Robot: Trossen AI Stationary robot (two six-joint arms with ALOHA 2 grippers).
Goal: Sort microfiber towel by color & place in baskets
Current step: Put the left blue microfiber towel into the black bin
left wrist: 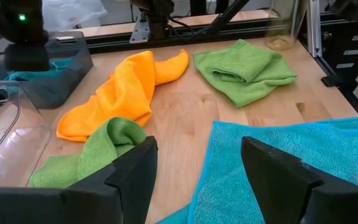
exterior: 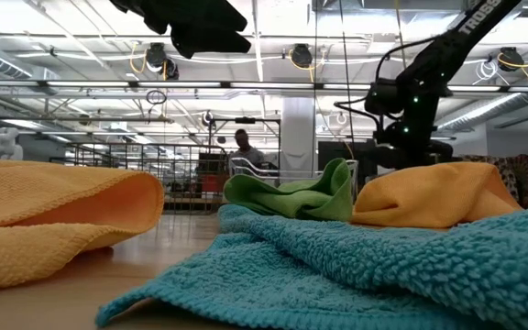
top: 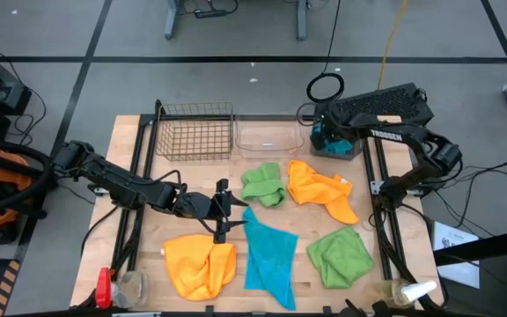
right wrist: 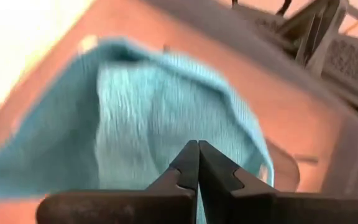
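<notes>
**Left claw spread above the blue towel, right claw clenched over the grey tub**

The left claw (top: 222,210) hangs with its fingers (left wrist: 135,174) spread wide and gripping nothing, well above the far corner of the blue towel (top: 267,255). That towel lies flat on the wooden tabletop (top: 139,224), and the other cloths lie around it. An orange towel (top: 199,264) sits bunched just beside it, on the left arm's side. A green towel (top: 340,255) lies on its other side, slightly apart. Beyond the blue towel, toward the baskets, a second green towel (top: 264,185) is crumpled, touching a second orange towel (top: 322,192) that trails toward the right arm.

The three baskets stand in a row along the far edge of the tabletop, behind those two cloths. The wire basket (top: 195,132) is farthest from the right arm, the clear tub (top: 269,138) is in the middle, and the grey tub (top: 335,145) stands last, with blue cloth (right wrist: 148,106) showing inside it.

The right claw (right wrist: 197,163) is clenched tight, its fingers pressed together with nothing between them, poised directly over the grey tub and the blue cloth in it.

In the room beyond the tabletop a person (exterior: 243,147) is visible far off.
</notes>
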